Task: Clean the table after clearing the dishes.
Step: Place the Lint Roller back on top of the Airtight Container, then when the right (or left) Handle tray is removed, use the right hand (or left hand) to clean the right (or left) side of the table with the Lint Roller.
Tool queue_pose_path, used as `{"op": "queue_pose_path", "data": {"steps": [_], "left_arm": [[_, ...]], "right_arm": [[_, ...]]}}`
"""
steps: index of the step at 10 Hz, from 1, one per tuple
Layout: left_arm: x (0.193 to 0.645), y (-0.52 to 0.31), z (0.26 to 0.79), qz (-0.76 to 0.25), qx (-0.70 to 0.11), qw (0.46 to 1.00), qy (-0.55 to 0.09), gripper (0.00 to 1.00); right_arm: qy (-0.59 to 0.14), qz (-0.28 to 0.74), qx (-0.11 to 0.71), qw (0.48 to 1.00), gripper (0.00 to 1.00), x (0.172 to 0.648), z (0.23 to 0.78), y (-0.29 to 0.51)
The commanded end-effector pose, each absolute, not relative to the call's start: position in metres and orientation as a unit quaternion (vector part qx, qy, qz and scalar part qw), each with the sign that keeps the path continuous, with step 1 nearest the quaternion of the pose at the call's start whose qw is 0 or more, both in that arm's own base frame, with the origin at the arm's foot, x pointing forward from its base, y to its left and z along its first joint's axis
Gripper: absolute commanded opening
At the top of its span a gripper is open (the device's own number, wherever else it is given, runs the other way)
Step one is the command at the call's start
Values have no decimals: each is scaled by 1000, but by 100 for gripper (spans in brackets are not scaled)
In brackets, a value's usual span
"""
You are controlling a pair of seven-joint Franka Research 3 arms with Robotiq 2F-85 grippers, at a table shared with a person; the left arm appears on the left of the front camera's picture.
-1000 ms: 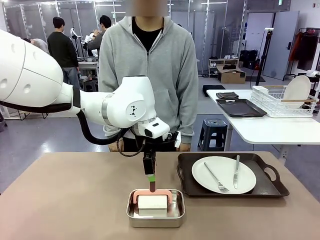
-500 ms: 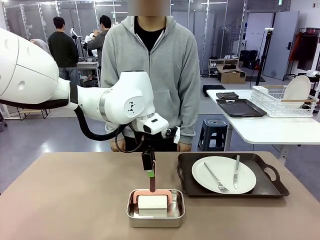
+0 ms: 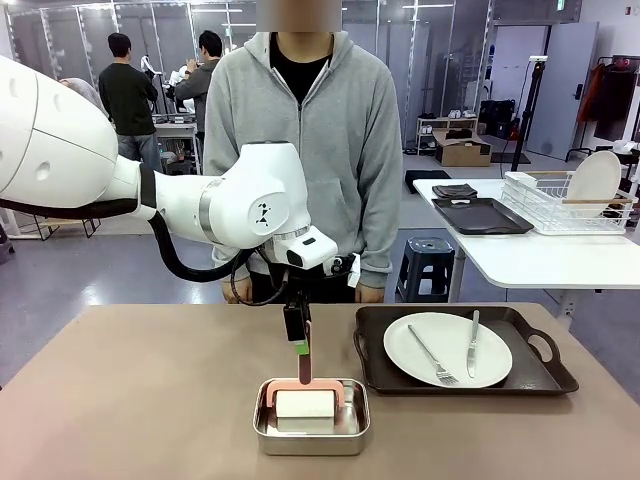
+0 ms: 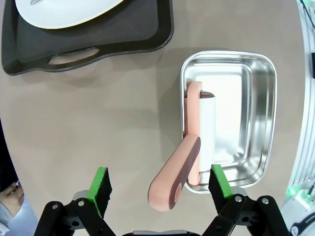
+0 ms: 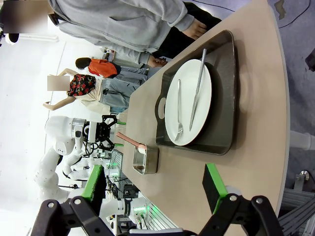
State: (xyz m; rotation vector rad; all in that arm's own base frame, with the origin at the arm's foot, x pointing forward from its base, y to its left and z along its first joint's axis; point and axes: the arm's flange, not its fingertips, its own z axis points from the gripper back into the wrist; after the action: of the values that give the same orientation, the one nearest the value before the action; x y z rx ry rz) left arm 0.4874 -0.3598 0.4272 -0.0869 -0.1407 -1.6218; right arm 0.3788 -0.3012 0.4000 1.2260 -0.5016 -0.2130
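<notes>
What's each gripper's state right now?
Left gripper: open, pads either side of the roller's pink handle, not clamping it.
Right gripper: open, holding nothing.

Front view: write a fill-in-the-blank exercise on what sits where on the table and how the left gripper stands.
1. The pink-handled roller lies in the steel ____.
2. The white plate sits on the dark ____.
3. On the plate lie a fork and a ____.
4. The left gripper has its jaws ____ on either side of the roller's handle.

Missing words: pan; tray; knife; open.
</notes>
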Motion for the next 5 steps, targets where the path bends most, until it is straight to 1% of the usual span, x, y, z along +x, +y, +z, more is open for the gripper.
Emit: {"op": "queue_pose_path", "data": {"steps": [1, 5], "left_arm": [[487, -359, 429, -723, -37, 686, -64, 100], [487, -359, 429, -723, -37, 686, -64, 100]], "right_arm": [[-233, -97, 570, 782, 100, 377, 402, -300], [-233, -97, 570, 782, 100, 377, 402, -300]]}}
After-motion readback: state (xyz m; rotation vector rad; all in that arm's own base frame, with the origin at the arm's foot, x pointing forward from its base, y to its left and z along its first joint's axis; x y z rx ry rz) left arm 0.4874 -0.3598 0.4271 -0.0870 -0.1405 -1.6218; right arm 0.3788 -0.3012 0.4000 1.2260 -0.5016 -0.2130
